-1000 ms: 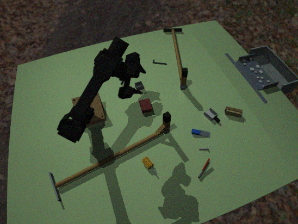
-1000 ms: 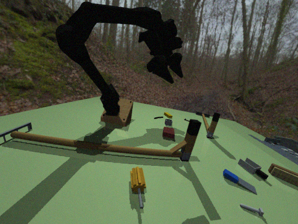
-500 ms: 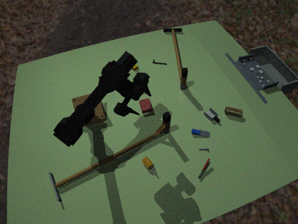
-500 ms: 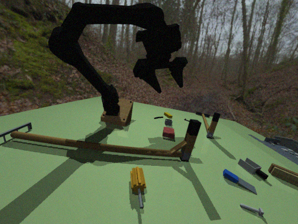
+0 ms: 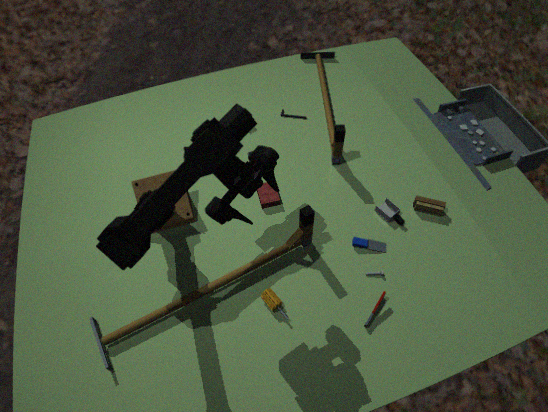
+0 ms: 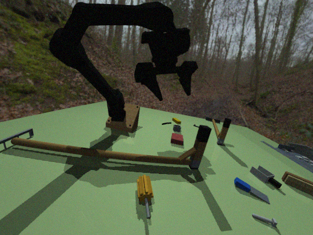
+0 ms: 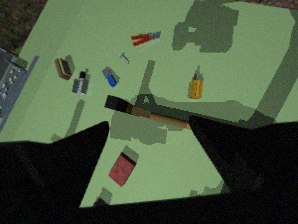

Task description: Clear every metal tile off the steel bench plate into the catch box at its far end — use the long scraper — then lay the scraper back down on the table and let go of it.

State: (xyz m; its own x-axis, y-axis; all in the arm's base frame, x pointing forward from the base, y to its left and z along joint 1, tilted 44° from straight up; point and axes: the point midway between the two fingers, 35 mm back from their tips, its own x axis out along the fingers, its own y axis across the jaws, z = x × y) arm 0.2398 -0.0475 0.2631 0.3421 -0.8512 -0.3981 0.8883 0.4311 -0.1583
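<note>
The long scraper (image 5: 240,271) (image 6: 114,154) (image 7: 155,117) lies on the table, its wide grey blade at the left in the top view and its upright black-topped grip at the other end. My gripper (image 5: 264,207) (image 6: 175,97) (image 7: 149,122) is open and empty, in the air above the table near the grip end; its fingers point down. Several pale metal tiles (image 5: 480,132) lie scattered on the steel bench plate (image 5: 462,150) (image 6: 288,157) at the far right in the top view. The catch box (image 5: 515,115) adjoins the plate's far end.
A shorter-handled tool (image 5: 326,100) (image 6: 216,128) with a black head lies at the back. A red block (image 5: 269,196) (image 6: 177,138) (image 7: 122,169) is near the gripper. A yellow screwdriver (image 5: 271,300) (image 6: 145,188), blue scraper (image 5: 361,243), bolt (image 5: 375,274), red pliers (image 5: 378,303) and wooden brush (image 5: 429,205) lie around.
</note>
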